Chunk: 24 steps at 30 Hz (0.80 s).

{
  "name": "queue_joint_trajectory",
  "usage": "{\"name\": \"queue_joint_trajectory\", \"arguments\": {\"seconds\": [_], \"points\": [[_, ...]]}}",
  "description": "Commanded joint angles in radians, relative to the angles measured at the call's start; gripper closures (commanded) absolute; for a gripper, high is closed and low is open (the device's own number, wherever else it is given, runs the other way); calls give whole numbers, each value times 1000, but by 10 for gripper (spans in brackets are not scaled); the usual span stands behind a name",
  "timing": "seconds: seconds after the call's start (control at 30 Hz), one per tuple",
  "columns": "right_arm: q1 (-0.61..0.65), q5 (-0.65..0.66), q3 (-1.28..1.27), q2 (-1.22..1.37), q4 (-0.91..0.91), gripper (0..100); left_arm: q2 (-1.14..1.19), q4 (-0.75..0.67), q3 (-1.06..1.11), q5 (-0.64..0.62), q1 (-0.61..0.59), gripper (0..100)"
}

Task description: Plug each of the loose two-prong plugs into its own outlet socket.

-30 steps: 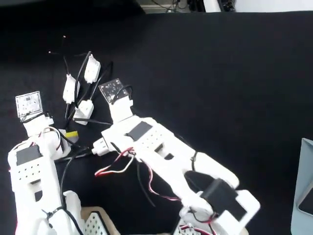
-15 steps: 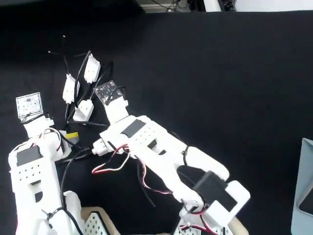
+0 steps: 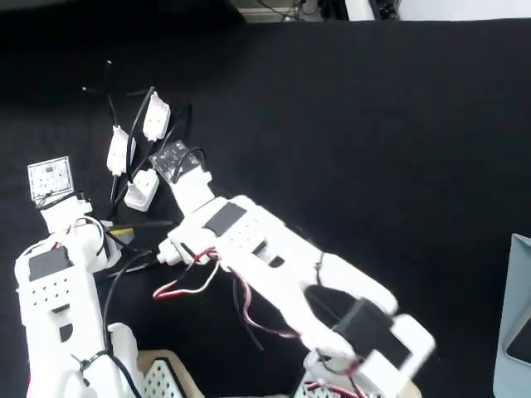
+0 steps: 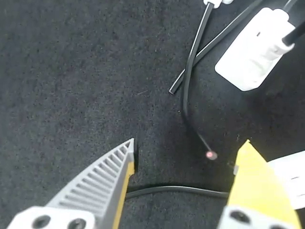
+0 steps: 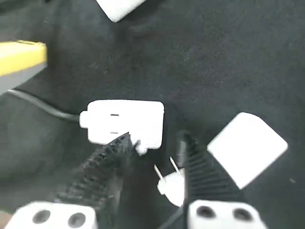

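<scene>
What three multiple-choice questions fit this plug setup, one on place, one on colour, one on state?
1. Where is the two-prong plug? A) lying loose far from both arms B) loose below the right claw C) pushed into a socket
2. What colour is the table? A) black B) green C) white
3. How is the left claw? A) shut on a cable B) shut on a socket C) open

B, its prongs show below that claw's opening fingers; A, the surface is black throughout; C, it is spread wide, gripping nothing.

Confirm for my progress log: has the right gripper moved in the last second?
Yes. The right gripper, above a loose plug, has turned slightly and is opening.
</scene>
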<state>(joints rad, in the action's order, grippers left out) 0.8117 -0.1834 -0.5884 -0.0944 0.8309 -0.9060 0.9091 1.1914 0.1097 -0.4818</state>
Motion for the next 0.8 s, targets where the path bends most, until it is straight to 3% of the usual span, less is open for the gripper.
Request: {"name": "queue_joint_trajectory", "arguments": {"seconds": [0.0,0.17,0.33,0.5,0.77], "points": [[8,8,19,-208,100,828,-17,-12,-10,5,2,670],[-34,5,18,-410,264,828,-17,-9,-7,130,36,670],[-238,3,-47,-556,328,828,-6,-9,-4,218,142,670],[-413,3,-194,-622,186,828,-3,-2,-10,304,269,670],[-465,5,-311,-630,43,828,264,25,-170,311,389,670]]}}
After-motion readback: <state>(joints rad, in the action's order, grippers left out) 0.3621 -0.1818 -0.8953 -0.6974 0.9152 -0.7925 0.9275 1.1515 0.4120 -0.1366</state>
